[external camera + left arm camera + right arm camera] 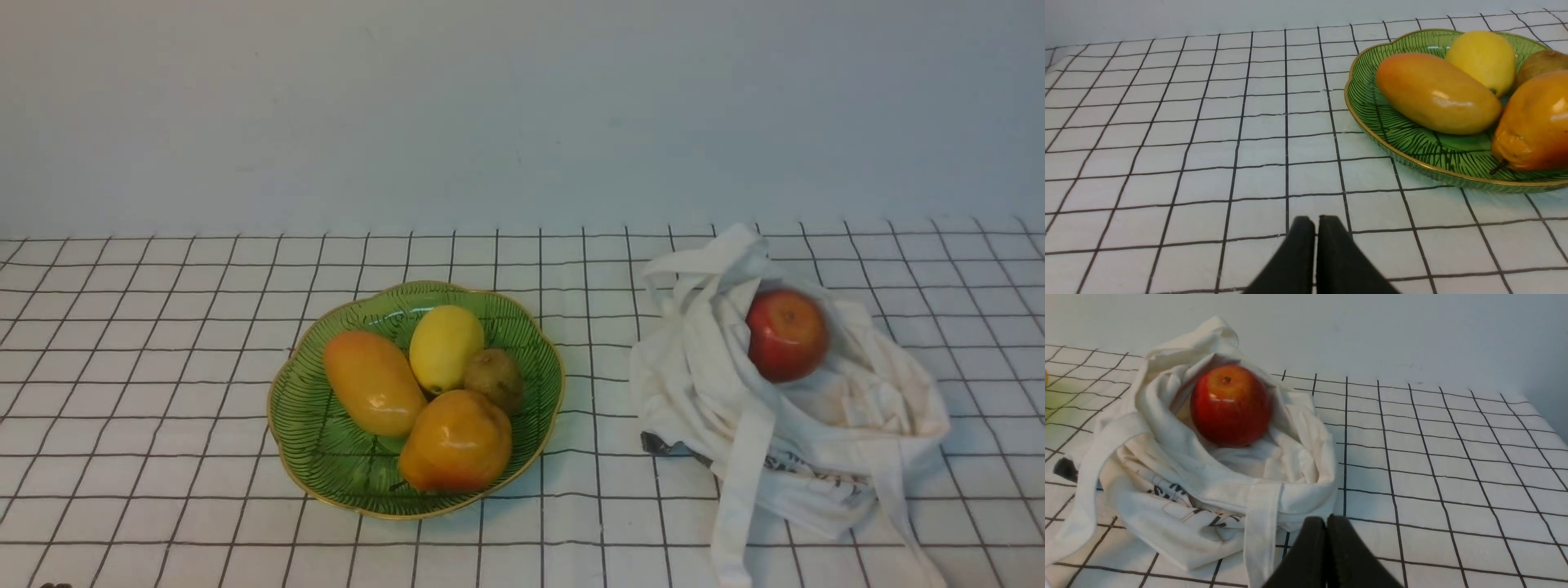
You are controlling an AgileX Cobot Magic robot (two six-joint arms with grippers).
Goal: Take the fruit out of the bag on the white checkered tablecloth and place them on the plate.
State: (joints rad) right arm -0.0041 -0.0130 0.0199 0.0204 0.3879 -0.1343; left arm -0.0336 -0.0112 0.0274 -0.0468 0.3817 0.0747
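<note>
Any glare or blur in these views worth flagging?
Front view: soft overall, light even, faint highlights on the mangoes. Left wrist view: sharper, bright glare spots on the mango and the plate rim. Right wrist view: white specular patch on the apple, bag print legible but smeared.

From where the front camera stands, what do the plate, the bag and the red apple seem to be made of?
The plate looks like green glass: glossy, with dark leaf veins and a thin gold rim. The bag seems soft white cloth, matte, creased and slumped, with flat straps and dark print. The red apple has smooth, shiny skin with bright highlights; whether it is real or plastic cannot be told.
</note>
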